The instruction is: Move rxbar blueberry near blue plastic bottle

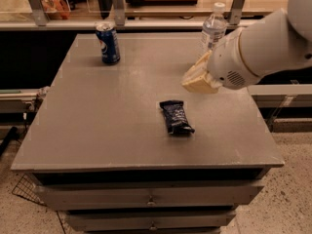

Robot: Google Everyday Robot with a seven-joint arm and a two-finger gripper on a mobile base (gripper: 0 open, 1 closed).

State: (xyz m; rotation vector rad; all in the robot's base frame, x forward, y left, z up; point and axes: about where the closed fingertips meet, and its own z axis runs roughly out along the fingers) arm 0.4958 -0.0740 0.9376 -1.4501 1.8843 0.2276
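Gripper (197, 78), pale and wedge-shaped, hangs over the right half of the table (97, 121) with nothing visibly in its hold; whether it is open or closed cannot be told. A blue soda can (108, 44) stands upright near the table's far left corner. The rxbar blueberry (175, 117) lies flat near the table's middle. The blue plastic bottle (213, 29) stands at the table's far right edge.

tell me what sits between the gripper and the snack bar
Nothing: in the camera view only bare table shows between the gripper, which is near the water bottle, and the snack bar.
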